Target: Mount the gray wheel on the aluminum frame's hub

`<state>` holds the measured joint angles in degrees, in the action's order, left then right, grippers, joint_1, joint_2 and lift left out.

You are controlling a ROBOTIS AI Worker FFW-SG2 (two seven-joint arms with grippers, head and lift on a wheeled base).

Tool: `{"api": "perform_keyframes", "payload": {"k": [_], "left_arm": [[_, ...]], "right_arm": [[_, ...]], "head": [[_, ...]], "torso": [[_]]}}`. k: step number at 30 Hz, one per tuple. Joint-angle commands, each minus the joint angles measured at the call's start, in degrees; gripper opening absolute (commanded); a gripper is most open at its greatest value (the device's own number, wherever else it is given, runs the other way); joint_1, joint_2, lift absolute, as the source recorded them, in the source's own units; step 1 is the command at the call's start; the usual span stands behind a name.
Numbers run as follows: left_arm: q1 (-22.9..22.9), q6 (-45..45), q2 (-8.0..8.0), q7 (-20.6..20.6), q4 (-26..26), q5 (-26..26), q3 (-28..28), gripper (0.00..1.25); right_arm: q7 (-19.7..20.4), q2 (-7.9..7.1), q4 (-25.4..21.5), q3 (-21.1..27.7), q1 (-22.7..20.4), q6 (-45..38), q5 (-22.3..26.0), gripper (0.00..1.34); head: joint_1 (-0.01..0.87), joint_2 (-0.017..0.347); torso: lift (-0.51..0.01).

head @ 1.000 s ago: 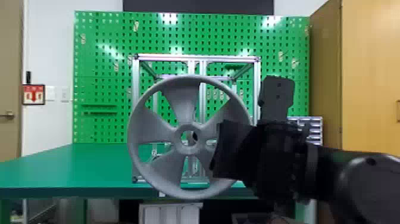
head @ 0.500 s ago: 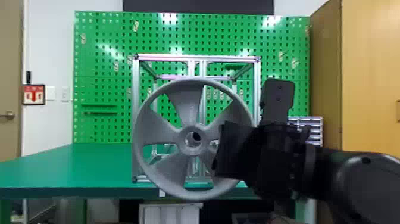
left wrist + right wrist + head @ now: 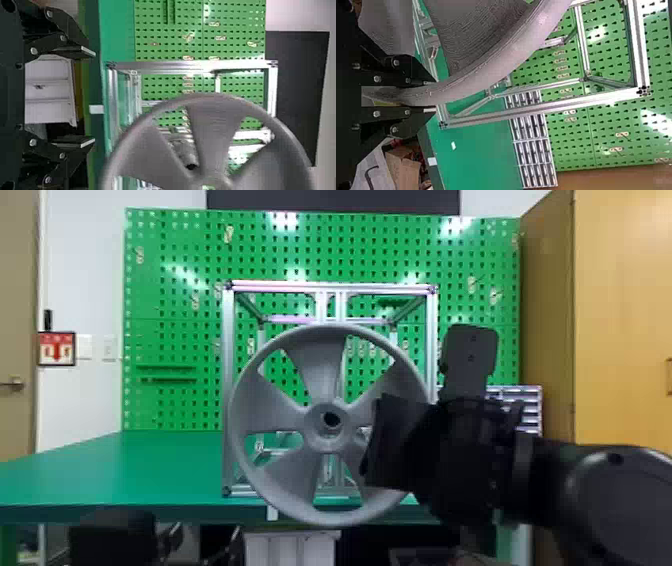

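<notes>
A green pegboard [image 3: 175, 250] is placed upright behind a green table [image 3: 125, 470], and some small hooks [image 3: 471, 284] are fixed on it. Bright patches of light are reflected by its upper part. Above it, a dark panel [image 3: 330, 201] is seen against the white wall [image 3: 80, 265]. On the left, a red and white sign [image 3: 57, 349] is mounted beside pale wall plates [image 3: 108, 347], near a door [image 3: 17, 290] with a handle [image 3: 14, 386]. The right side is occupied by a wooden cabinet [image 3: 625, 315]. A rack of small compartments [image 3: 534, 150] is set near the pegboard, and a cardboard box [image 3: 405, 166] is seen beyond the table edge.
</notes>
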<state>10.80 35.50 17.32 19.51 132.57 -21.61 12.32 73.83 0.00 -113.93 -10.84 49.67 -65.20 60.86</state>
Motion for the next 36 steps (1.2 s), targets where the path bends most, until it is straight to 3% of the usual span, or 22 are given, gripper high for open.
{"api": "perform_keyframes", "payload": {"k": [1,8,16,36], "left_arm": [[2.38,0.54,0.17,0.0,1.47,-5.02,-0.9,0.76],[5.63,-0.08,0.35,0.88,1.03,-10.82,-2.74,0.76],[8.36,-3.51,0.26,1.06,-4.51,-16.79,-4.06,0.76],[14.51,-10.1,-0.53,-2.46,-16.73,-19.25,-2.74,0.76]], "right_arm": [[0.0,0.05,0.2,0.03,-0.01,-0.1,-0.22,0.18],[0.0,0.05,0.73,-0.41,0.17,-0.1,-0.22,0.18],[-0.09,0.05,0.99,-0.85,0.17,-0.1,-0.13,0.18],[-0.09,0.05,1.08,-1.64,0.17,-0.01,0.13,0.18]], "head": [[-0.005,0.006],[-0.005,0.006],[-0.005,0.006],[-0.005,0.006]], "torso": [[-0.499],[-0.499],[-0.499],[-0.499]]}}
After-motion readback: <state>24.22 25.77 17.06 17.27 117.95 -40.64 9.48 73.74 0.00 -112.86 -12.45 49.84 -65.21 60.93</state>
